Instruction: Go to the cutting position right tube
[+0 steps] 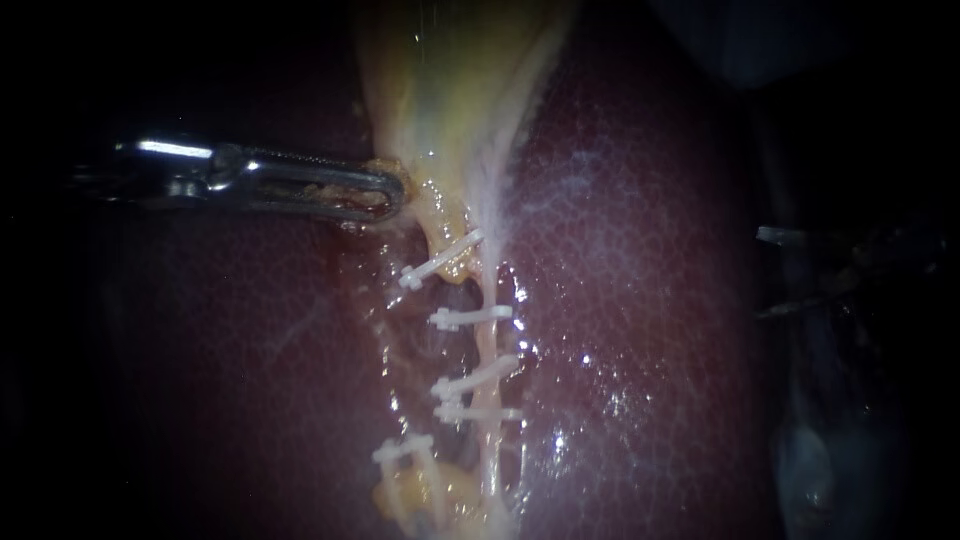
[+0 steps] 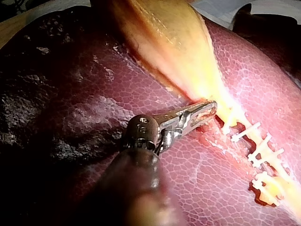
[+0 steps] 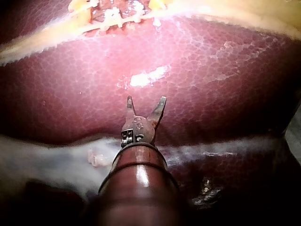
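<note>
Right instrument [image 3: 144, 109], jaws spread, hovers over liver [image 1: 640, 300] at the endoscope view's right edge; the clipped right tube [image 1: 487, 350] runs top-to-bottom at centre, leftward of it. Left instrument [image 1: 385, 195] pinches gallbladder [image 1: 450, 80] tissue.

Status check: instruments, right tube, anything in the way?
Left instrument jaws shut on the gallbladder. Right instrument jaws open over the liver, well short of the right tube. Tube carries clips; nothing seen in the way.

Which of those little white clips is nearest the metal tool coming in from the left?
The uppermost, slanted clip, just below the left instrument, whose jaws grip the gallbladder edge. The other five clips lie farther down the tubes.
</note>
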`<state>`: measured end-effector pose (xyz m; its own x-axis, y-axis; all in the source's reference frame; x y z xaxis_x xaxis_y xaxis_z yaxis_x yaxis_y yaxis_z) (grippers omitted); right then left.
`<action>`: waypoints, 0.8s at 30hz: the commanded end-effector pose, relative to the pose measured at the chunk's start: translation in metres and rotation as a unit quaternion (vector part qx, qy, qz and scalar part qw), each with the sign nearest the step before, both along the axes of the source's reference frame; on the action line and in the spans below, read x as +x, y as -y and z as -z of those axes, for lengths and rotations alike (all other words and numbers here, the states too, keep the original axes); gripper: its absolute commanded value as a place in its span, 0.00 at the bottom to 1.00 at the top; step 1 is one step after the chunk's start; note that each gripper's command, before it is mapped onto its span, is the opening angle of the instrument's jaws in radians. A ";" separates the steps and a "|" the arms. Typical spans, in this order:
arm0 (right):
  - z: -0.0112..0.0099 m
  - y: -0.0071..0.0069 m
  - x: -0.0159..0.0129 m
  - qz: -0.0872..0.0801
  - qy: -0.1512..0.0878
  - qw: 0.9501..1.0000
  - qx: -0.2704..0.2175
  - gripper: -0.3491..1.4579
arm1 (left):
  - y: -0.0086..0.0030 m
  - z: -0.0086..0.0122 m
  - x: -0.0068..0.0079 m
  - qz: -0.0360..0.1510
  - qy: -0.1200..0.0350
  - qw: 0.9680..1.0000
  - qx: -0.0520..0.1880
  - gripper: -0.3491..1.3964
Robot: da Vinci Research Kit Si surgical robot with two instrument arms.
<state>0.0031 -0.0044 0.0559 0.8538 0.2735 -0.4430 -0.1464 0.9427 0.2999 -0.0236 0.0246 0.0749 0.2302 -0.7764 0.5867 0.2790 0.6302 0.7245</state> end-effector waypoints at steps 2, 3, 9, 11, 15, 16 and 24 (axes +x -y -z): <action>-0.0001 0.0001 0.0000 0.000 0.002 1.000 0.003 0.95 | 0.0000 0.0000 0.0000 0.000 0.000 1.000 0.000 0.00; -0.0001 0.0001 0.0000 0.000 0.001 1.000 0.005 0.95 | 0.0000 0.0001 0.0000 0.000 0.000 1.000 0.000 0.00; -0.0001 0.0001 0.0001 0.004 -0.009 1.000 0.024 0.95 | -0.0005 0.0012 0.0013 -0.003 0.003 1.000 0.003 0.00; -0.0001 0.0001 0.0002 0.004 -0.009 1.000 0.024 0.95 | -0.0009 0.0019 0.0020 -0.003 0.004 1.000 0.005 0.00; -0.0002 0.0001 0.0002 0.004 -0.009 1.000 0.024 0.95 | -0.0023 0.0040 0.0041 0.005 -0.003 1.000 0.008 0.00; -0.0002 0.0001 0.0002 0.004 -0.009 1.000 0.024 0.95 | -0.0028 0.0046 0.0049 0.013 -0.004 1.000 0.011 0.00; -0.0003 0.0001 0.0002 0.004 -0.009 1.000 0.024 0.95 | -0.0050 0.0074 0.0084 0.032 -0.004 0.999 -0.001 0.00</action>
<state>0.0033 -0.0045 0.0562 0.8475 0.2886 -0.4455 -0.1337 0.9283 0.3471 -0.0151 0.0296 0.0674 0.1842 -0.7890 0.5862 0.3230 0.6118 0.7220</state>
